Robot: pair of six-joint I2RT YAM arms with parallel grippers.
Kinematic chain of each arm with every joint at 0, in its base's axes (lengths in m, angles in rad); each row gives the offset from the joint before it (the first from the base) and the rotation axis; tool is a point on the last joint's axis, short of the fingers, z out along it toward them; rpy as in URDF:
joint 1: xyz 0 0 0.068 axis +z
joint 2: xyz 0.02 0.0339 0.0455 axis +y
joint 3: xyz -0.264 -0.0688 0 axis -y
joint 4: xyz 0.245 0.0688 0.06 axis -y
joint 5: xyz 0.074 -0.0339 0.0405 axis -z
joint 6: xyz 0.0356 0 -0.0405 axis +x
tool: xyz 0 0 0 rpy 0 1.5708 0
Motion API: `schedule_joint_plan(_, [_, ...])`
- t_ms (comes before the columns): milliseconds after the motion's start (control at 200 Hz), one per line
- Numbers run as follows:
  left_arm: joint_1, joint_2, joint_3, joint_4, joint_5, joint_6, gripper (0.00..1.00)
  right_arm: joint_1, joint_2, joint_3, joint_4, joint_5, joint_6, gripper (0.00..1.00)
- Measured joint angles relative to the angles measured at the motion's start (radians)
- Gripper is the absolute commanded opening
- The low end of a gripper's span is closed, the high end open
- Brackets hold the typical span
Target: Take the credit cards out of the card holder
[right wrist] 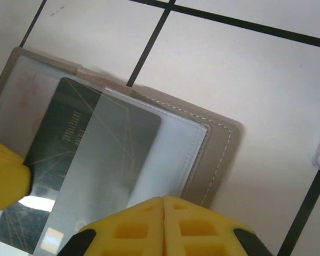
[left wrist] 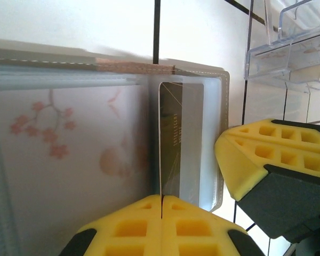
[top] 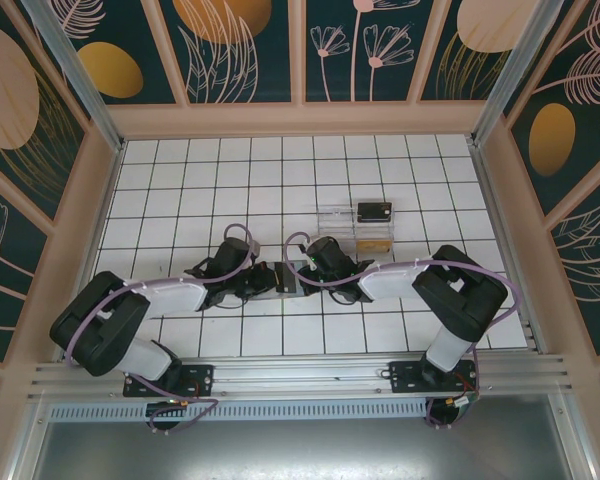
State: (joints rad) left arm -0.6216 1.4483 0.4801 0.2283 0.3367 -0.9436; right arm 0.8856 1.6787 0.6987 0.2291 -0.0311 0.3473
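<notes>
Grip: left gripper (left wrist: 161, 201) clamped edge-on on dark, thin rectangular credit card (left wrist: 176, 133), half out of flat grey bifold card holder (right wrist: 218, 154) on white tiled table (left wrist: 202, 32). Right gripper (right wrist: 163, 200) slightly open at holder's edge.

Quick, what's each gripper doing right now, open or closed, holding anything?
Left gripper: closed on a credit card.
Right gripper: slightly open at the card holder's edge; grip unclear.

Dark credit card (right wrist: 61, 141) over card holder (right wrist: 220, 154)

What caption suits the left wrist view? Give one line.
Left gripper pinches a dark credit card, partly out of the card holder.
</notes>
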Motion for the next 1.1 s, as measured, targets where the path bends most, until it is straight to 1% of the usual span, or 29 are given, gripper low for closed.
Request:
schedule_joint_plan(345, [0.053, -0.132, -0.036, -0.113, -0.031, 0.051, 0.09, 0.0, 0.0, 0.0, 0.0, 0.0, 0.0, 0.1])
schedule_joint_plan(616, [0.068, -0.241, -0.031, -0.227, -0.069, 0.085, 0.1, 0.0, 0.0, 0.0, 0.0, 0.0, 0.0, 0.11])
schedule_joint_plan(706, [0.068, -0.272, -0.018, -0.244, -0.076, 0.087, 0.09, 0.0, 0.0, 0.0, 0.0, 0.001, 0.001, 0.13])
schedule_joint_plan(776, [0.068, -0.292, -0.011, -0.241, -0.075, 0.087, 0.06, 0.001, -0.005, 0.0, -0.006, 0.005, 0.001, 0.14])
schedule_joint_plan(861, [0.068, -0.318, -0.01, -0.227, -0.072, 0.085, 0.01, 0.0, -0.028, 0.0, -0.038, 0.012, 0.0, 0.17])
schedule_joint_plan(966, [0.068, -0.343, -0.013, -0.174, -0.056, 0.085, 0.0, -0.014, -0.094, -0.008, -0.053, 0.002, 0.003, 0.22])
schedule_joint_plan(1031, [0.068, -0.351, -0.019, -0.115, -0.044, 0.081, 0.0, -0.042, -0.155, -0.021, -0.043, -0.031, 0.009, 0.25])
schedule_joint_plan(1101, [0.068, -0.352, -0.03, -0.037, -0.02, 0.074, 0.0, -0.097, -0.229, -0.045, -0.006, -0.096, 0.032, 0.28])
